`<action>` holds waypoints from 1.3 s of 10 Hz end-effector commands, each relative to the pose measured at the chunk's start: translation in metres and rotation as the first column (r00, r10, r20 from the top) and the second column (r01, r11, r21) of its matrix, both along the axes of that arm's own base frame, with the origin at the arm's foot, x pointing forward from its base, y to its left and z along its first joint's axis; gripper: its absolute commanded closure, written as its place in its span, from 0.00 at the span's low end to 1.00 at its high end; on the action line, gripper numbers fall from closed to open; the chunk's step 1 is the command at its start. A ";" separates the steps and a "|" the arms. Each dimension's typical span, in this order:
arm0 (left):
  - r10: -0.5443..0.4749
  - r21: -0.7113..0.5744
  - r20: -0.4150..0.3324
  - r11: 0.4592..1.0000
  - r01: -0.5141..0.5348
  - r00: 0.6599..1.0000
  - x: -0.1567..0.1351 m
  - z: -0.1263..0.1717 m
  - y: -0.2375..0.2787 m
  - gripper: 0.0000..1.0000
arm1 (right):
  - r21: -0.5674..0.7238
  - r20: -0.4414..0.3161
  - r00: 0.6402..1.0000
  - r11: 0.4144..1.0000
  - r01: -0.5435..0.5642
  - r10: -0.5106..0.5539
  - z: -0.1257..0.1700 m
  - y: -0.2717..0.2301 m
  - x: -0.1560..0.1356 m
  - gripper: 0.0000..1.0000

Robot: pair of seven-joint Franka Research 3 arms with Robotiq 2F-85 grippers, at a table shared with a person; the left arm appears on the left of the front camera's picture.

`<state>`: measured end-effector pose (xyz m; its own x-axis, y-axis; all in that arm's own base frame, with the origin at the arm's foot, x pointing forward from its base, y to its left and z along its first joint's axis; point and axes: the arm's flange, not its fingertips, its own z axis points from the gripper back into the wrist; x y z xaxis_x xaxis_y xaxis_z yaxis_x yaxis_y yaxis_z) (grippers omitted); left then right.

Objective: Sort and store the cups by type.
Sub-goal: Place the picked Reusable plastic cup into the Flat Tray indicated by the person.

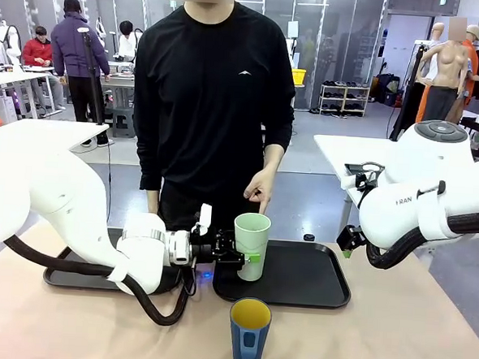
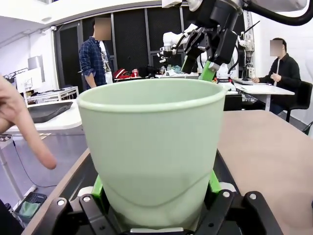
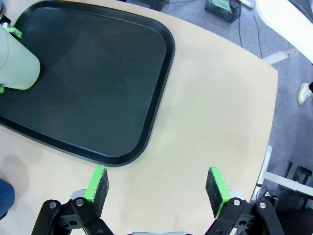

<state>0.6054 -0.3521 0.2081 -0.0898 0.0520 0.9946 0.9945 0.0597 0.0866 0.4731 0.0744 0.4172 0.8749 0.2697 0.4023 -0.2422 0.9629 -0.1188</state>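
Observation:
A tall mint-green tumbler stands upright at the left end of the right black tray. My left gripper is shut on it from the side. In the left wrist view the tumbler sits between the green pads. A dark blue mug with a yellow inside stands on the table in front of the tray, handle toward me. My right gripper hangs open above the table right of the tray, and its fingers hold nothing. The tumbler also shows in the right wrist view.
A person in black stands at the far side, one hand pointing down just above the tumbler; a finger shows at the left. A second black tray lies behind my left arm. Bare table lies right of the tray.

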 end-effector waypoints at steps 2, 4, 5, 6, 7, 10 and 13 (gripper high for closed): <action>0.011 0.010 -0.013 1.000 -0.011 1.000 0.010 -0.014 -0.009 0.14 | 0.001 0.001 1.000 1.000 0.002 -0.002 0.000 -0.001 0.000 0.00; 0.010 0.016 -0.028 1.000 -0.010 1.000 0.009 -0.016 -0.009 0.00 | 0.001 0.001 1.000 1.000 0.002 -0.002 0.000 -0.001 0.000 0.00; 0.011 0.018 -0.032 1.000 -0.011 0.999 0.009 -0.016 -0.008 0.00 | 0.001 0.001 1.000 1.000 0.002 -0.002 0.000 -0.001 0.000 0.00; 0.011 0.024 -0.034 1.000 -0.010 0.999 0.008 -0.017 -0.008 0.00 | 0.001 0.001 1.000 1.000 0.002 -0.002 0.000 -0.001 0.000 0.00; 0.016 0.040 -0.026 0.999 -0.015 1.000 0.008 -0.017 -0.006 0.00 | 0.001 0.001 1.000 1.000 0.002 -0.002 0.000 -0.001 0.000 0.00; 0.046 0.072 -0.005 0.996 -0.046 0.999 0.006 -0.007 0.010 0.00 | 0.001 0.001 1.000 1.000 0.002 -0.002 0.000 -0.001 0.000 0.00; 0.088 0.068 0.019 0.994 -0.089 0.996 0.000 0.005 0.033 0.00 | 0.001 0.001 1.000 1.000 0.002 -0.002 0.000 -0.001 0.000 0.00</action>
<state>0.6163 -0.3334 0.2089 -0.0883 0.0056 0.9961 0.9911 0.1002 0.0873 0.4731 0.0744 0.4172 0.8748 0.2698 0.4023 -0.2423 0.9629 -0.1188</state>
